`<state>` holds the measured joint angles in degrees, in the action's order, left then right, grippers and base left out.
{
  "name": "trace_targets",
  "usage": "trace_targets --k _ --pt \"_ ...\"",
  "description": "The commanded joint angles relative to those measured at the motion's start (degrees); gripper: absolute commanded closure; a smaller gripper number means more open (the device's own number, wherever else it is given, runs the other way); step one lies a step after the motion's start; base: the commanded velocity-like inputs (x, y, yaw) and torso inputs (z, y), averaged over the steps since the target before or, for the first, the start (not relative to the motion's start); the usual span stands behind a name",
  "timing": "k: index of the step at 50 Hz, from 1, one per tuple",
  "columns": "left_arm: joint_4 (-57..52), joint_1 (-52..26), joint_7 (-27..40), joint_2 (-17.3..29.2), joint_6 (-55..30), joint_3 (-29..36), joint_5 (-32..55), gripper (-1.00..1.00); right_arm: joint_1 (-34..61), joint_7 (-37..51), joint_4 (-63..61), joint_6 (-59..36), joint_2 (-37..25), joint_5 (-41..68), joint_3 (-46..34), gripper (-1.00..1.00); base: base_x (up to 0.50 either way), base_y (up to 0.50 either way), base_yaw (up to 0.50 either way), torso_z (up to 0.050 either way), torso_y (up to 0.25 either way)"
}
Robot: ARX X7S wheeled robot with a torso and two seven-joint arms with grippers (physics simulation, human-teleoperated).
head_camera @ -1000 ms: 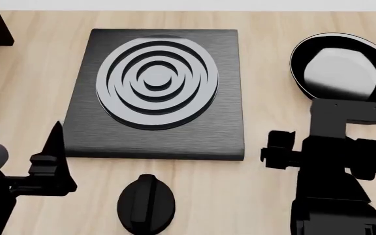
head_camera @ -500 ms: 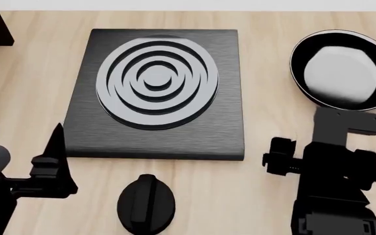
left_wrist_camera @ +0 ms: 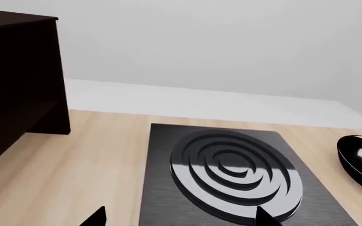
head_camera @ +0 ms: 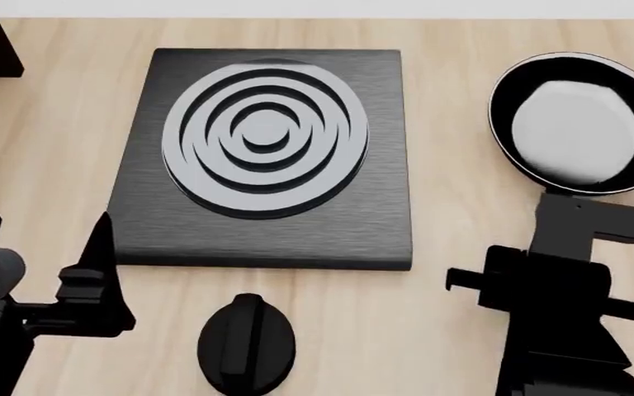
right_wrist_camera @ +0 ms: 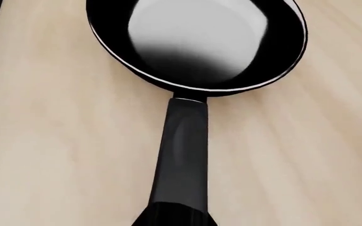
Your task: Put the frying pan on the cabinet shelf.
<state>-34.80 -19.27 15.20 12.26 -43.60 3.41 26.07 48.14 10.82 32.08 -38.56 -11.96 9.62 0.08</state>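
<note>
Landmark: I place everything against the burner plate (head_camera: pixel 262 157), a flat black square slab with raised grey concentric rings, lying flat on the light wooden table (head_camera: pixel 53 140).

Frying pan: I see the frying pan (head_camera: pixel 577 120) on the table, well to the right of the burner plate and apart from it. It sits upright, its glossy inside throwing back a pale grey patch. In my right wrist view the frying pan fills the upper part and its long black handle (right_wrist_camera: pixel 182 155) runs straight back toward the camera.

Right gripper: my right gripper (head_camera: pixel 565 247) hangs on the near side of the frying pan, right of the burner plate's near corner, over the handle's line. Its body hides the fingertips in the head view but they show at the bottom edge of the right wrist view, closed in on the handle.

Left gripper: my left gripper (head_camera: pixel 42 239) is off the burner plate's near left corner, its 2 pointed fingers (head_camera: pixel 99 247) standing apart with nothing between them.

Cabinet shelf: the cabinet shelf (left_wrist_camera: pixel 17 80), very dark brown and boxy, stands beyond the burner plate's far left corner, well apart from the frying pan.

Knob: 1 black round knob (head_camera: pixel 247 342) lies on the table just nearer than the burner plate's near edge.

Writing: I can read no brand, label or lettering on any of these.
</note>
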Motion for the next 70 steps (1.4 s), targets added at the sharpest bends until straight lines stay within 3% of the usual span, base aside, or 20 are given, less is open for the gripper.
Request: trace_targets --k 1,17,28,36,40,44,46,51,54,64,70 --pt "1.2 -0.3 -0.2 -0.5 1.5 -0.6 0.2 -1.0 -3.3 0.5 -8.5 -0.4 -1.0 -2.5 0.0 1.0 0.0 0.0 0.0 0.0 -0.011" --pt "0.2 -0.6 1.0 -0.4 0.2 -0.5 1.3 -1.0 -9.1 0.7 -36.7 -14.6 -2.9 -1.0 -1.8 1.0 0.0 0.0 0.0 0.0 -0.003" --pt "0.4 -1.5 1.3 -1.1 -1.0 -0.7 3.4 -1.0 -7.2 -2.9 -49.3 -25.4 -6.3 1.9 -4.4 1.0 0.0 0.0 0.0 0.0 -0.003" --pt "0.4 -3.9 1.4 -1.5 -4.1 -3.4 8.2 -1.0 -7.1 -4.8 -54.5 -27.5 -8.1 3.3 -5.3 1.0 0.0 0.0 0.0 0.0 -0.004" --pt "-0.2 -6.8 3.2 -3.2 -9.2 -9.9 16.8 -1.0 -6.2 -6.1 -58.0 -29.9 -8.1 5.2 -4.7 1.0 0.0 0.0 0.0 0.0 -0.003" --pt "-0.7 -9.8 4.2 -1.0 -12.8 -10.1 18.3 -1.0 -6.0 -7.3 -61.3 -31.8 -8.0 6.8 -4.9 1.0 0.0 0.01 0.0 0.0 -0.003" --pt "-0.3 -11.2 5.7 -3.3 -14.6 -15.3 24.7 -1.0 -6.2 -7.8 -62.3 -32.1 -7.6 7.7 -4.3 1.0 0.0 0.0 0.0 0.0 -0.005" --pt "-0.7 -14.5 7.8 -3.0 -18.0 -15.8 28.1 -1.0 -6.7 -8.7 -64.7 -32.4 -7.7 8.8 -5.1 1.0 0.0 0.0 0.0 0.0 -0.004" --pt "0.9 -17.6 13.8 -5.2 -23.8 -19.7 36.2 -1.0 -6.1 -9.0 -66.2 -33.7 -7.7 9.4 -5.9 1.0 0.0 0.0 0.0 0.005 -0.003" --pt "0.8 -18.8 23.5 -7.2 -30.6 -21.6 49.9 -1.0 -5.2 -8.3 -70.1 -36.4 -6.6 10.6 -6.3 1.0 0.0 0.0 0.0 0.0 -0.003" --pt "-0.3 -20.0 25.1 -7.6 -32.5 -19.6 57.7 -1.0 -3.6 -7.7 -72.1 -38.2 -6.4 10.8 -7.7 1.0 0.0 0.0 0.0 0.0 -0.003"
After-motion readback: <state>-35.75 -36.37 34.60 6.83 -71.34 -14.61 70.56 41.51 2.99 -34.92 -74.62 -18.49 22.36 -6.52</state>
